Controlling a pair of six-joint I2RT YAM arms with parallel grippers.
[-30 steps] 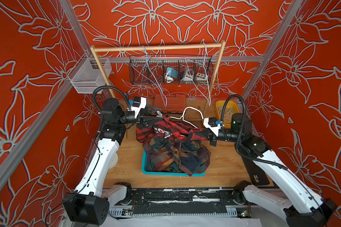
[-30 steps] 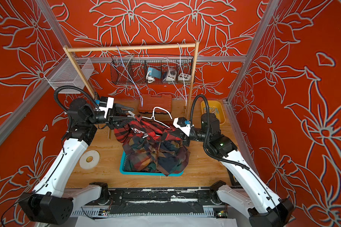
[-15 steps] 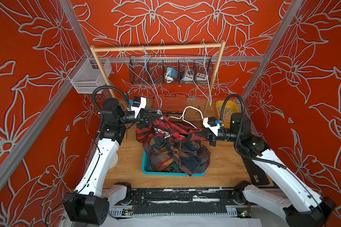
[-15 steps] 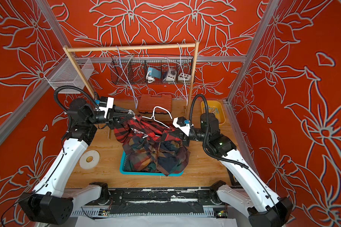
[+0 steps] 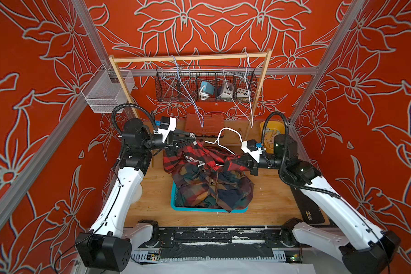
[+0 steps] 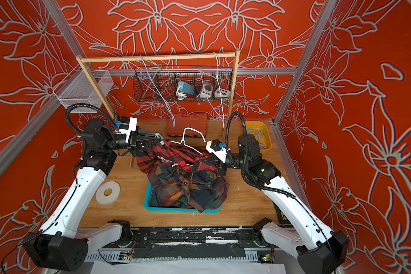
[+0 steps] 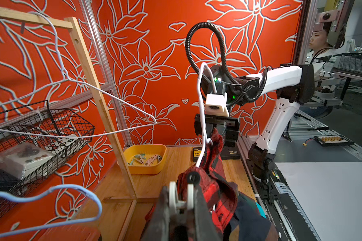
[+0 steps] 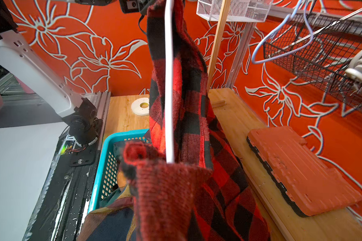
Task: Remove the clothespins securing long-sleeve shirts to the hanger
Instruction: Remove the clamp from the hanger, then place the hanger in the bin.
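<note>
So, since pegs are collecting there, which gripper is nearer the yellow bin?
Right. The right gripper, shut on the red shirt, is a short way from the yellow bin; the left gripper, pinching a white clothespin, is beyond the shirt pile.

teal basket (image 6: 166, 208), yellow tray (image 7: 144, 169), orange case (image 8: 301, 171), tape roll (image 6: 101, 195)

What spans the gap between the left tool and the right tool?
The white hanger with the red-and-black shirt draped on it, shown in both top views.
</note>
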